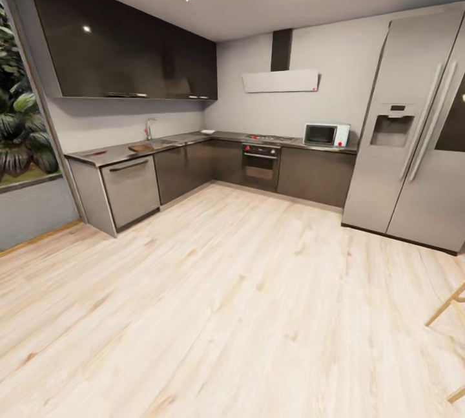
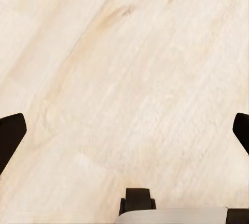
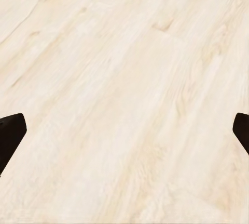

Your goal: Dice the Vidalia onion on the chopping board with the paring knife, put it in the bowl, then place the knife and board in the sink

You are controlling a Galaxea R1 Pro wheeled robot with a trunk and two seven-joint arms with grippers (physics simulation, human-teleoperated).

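Sink (image 1: 163, 142) lies far ahead of us, beside the chopping board (image 1: 140, 147) on the worktop (image 1: 113, 154); both grippers (image 2: 124, 130) (image 3: 124, 130) hang wide, empty, over floor (image 1: 245, 289).

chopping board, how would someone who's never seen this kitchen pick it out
Find the dark countertop under the black wall cabinets. Just left of the chrome tap lies the chopping board, the one flat brown wooden thing on it.

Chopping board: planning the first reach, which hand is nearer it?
Left, probably: the chopping board lies far off, leftward; the left hand and right hand both hang over floor.
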